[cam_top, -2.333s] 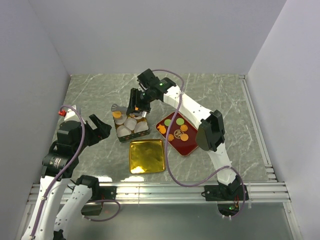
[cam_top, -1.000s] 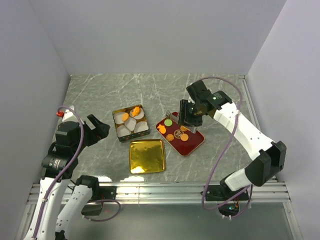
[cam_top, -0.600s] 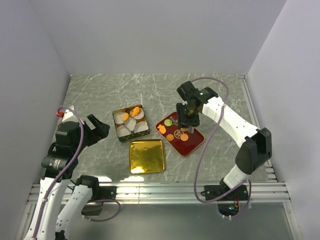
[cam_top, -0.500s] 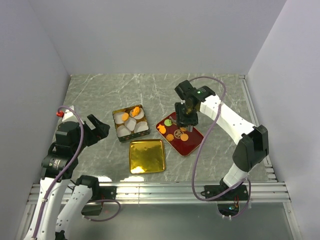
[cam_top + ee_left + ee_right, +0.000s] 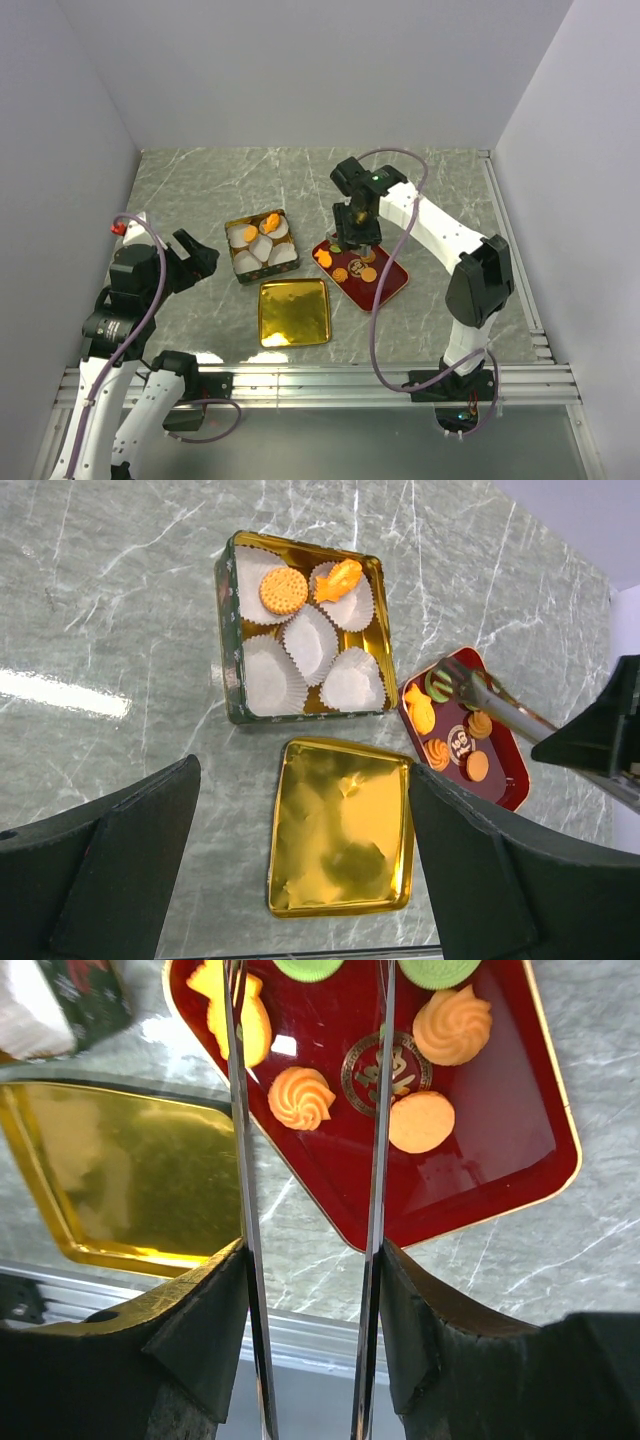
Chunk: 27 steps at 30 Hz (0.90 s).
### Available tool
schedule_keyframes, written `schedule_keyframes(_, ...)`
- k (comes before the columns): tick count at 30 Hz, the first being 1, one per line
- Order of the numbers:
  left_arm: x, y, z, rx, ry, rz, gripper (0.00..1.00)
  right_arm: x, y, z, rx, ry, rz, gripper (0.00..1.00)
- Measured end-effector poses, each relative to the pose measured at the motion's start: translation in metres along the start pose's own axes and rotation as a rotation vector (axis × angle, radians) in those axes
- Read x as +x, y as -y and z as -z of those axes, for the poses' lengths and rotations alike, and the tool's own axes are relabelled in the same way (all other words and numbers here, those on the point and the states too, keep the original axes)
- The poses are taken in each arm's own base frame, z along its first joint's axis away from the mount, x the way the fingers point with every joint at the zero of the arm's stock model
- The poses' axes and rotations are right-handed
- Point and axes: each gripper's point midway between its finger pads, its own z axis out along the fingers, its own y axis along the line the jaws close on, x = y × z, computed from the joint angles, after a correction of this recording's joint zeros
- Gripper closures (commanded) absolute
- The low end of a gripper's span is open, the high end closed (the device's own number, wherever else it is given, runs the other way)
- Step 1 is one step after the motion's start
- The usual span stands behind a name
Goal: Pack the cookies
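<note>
Several cookies lie on a red tray [image 5: 385, 285]: a fish-shaped orange one [image 5: 232, 1015], orange swirls [image 5: 301, 1097], a round orange one [image 5: 421, 1121] and two green ones [image 5: 440, 970] at the far end. Two more orange cookies [image 5: 283, 590] sit in white paper cups in the gold tin [image 5: 228, 660]. My right gripper [image 5: 358, 222] [image 5: 312, 1260] holds metal tongs [image 5: 240, 1110]. The tong blades are spread and their tips [image 5: 447, 670] are over the tray's far-left end near a green cookie [image 5: 437, 687]. My left gripper [image 5: 200, 258] [image 5: 300, 780] is open and empty, left of the tin.
The tin's gold lid [image 5: 293, 312] lies flat in front of the tin, left of the tray. It also shows in the right wrist view [image 5: 130, 1175]. Grey walls close in the marble table on three sides. A metal rail runs along the near edge.
My right gripper with the tongs has swung from over the tin to the red tray, then shifted left toward the tray's far-left end. The left arm has not moved.
</note>
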Motion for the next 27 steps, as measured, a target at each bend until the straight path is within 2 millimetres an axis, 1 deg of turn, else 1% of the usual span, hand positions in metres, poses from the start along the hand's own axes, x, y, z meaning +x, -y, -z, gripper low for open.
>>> schedule_keyframes(5, -0.001, -0.001, 0.0, -0.004, 0.004, 0.003, 0.09, 0.009, 0.001, -0.013, 0.036, -0.051, 0.016, 0.41)
schedule_keyframes(13, -0.002, -0.002, 0.0, -0.008, 0.007, 0.005, 0.09, 0.014, -0.002, -0.016, 0.062, -0.059, 0.041, 0.42)
schedule_keyframes(21, -0.002, -0.002, 0.0, -0.01, 0.01, 0.007, 0.09, 0.018, 0.0, -0.022, 0.092, -0.079, 0.054, 0.5)
schedule_keyframes(27, -0.003, -0.003, 0.0, -0.011, 0.011, 0.008, 0.09, 0.018, 0.0, -0.022, 0.093, -0.081, 0.054, 0.53)
